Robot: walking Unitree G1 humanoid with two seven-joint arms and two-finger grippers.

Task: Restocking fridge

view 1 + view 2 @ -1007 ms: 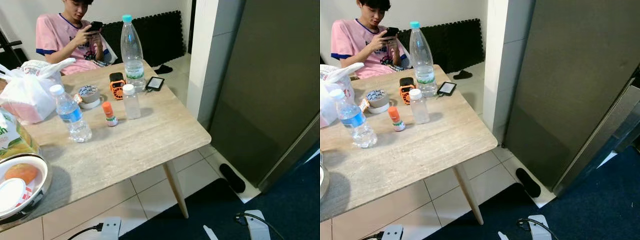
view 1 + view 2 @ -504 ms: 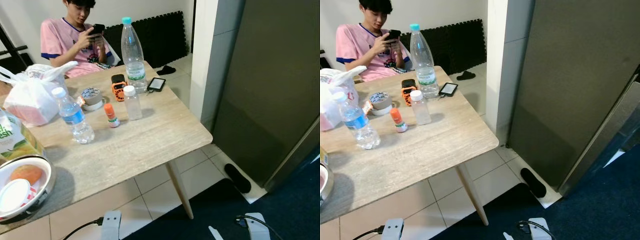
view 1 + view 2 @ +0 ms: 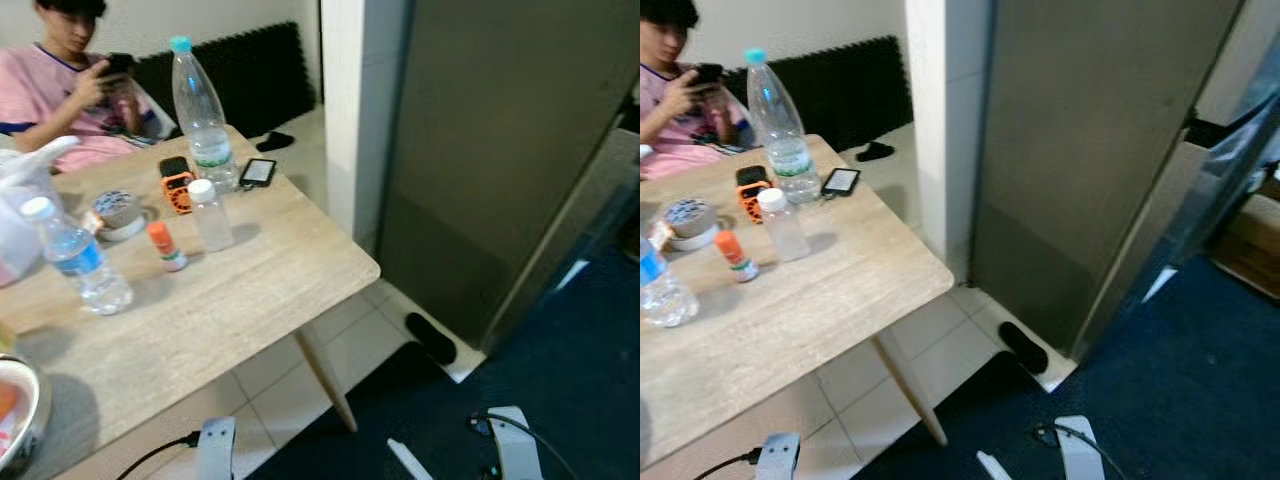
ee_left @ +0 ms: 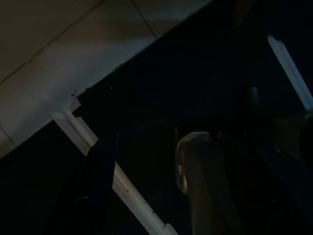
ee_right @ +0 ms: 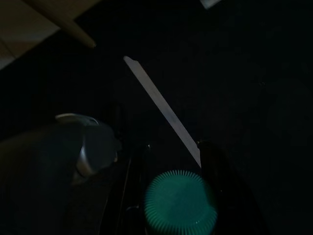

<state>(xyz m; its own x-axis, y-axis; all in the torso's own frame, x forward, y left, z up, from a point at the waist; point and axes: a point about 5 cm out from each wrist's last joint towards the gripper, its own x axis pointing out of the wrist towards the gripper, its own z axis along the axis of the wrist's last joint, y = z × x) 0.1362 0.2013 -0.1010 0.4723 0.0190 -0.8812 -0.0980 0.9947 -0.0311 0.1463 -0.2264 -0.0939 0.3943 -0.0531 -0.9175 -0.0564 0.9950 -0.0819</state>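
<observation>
A tall grey fridge [image 3: 480, 150] stands to the right of a wooden table [image 3: 250, 290]. On the table are a large clear bottle with a teal cap [image 3: 200, 110], a small white-capped bottle [image 3: 210, 215], a blue-labelled water bottle [image 3: 75, 260] and a small orange-capped bottle [image 3: 165, 247]. In the dark right wrist view, my right gripper [image 5: 166, 156] hangs low over the dark floor, with a bottle's teal cap [image 5: 180, 203] between its black fingers. The left wrist view is very dark, and my left arm hangs idle over the floor.
A person in a pink shirt [image 3: 60, 90] sits behind the table with a phone. A tape roll [image 3: 115, 210], an orange gadget [image 3: 177, 185], a phone [image 3: 257, 171], a white bag [image 3: 20, 210] and a bowl [image 3: 15, 420] share the table. A black slipper [image 3: 432, 338] lies by the fridge's foot.
The camera has swung to the right: the table and person sit further left and more of the fridge and the dark blue floor shows. Nothing on the table has moved.
</observation>
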